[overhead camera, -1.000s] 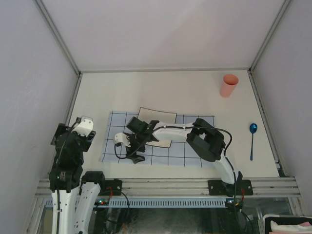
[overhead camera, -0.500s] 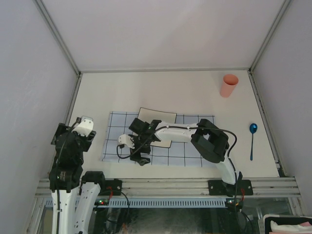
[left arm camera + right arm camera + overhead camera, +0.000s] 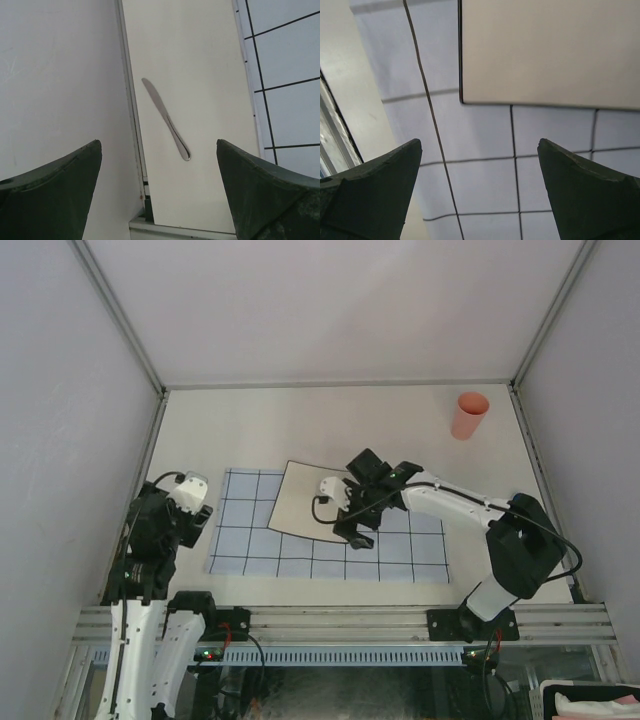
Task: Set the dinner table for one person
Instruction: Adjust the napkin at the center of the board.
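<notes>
Table (image 3: 300, 430) spans ahead of both arm bases. Left gripper (image 3: 157, 150), jaws fully spread and empty, hangs over a knife (image 3: 165, 117) by the left edge. Right gripper (image 3: 480, 145), equally spread and empty, hangs over the cloth (image 3: 480, 180).

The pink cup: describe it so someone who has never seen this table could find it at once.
On the off-white dinner table, look to the far right corner, where the grey rails meet. The pink cup stands there upright and alone, well apart from the blue grid cloth. Nothing else there is salmon pink.
</notes>
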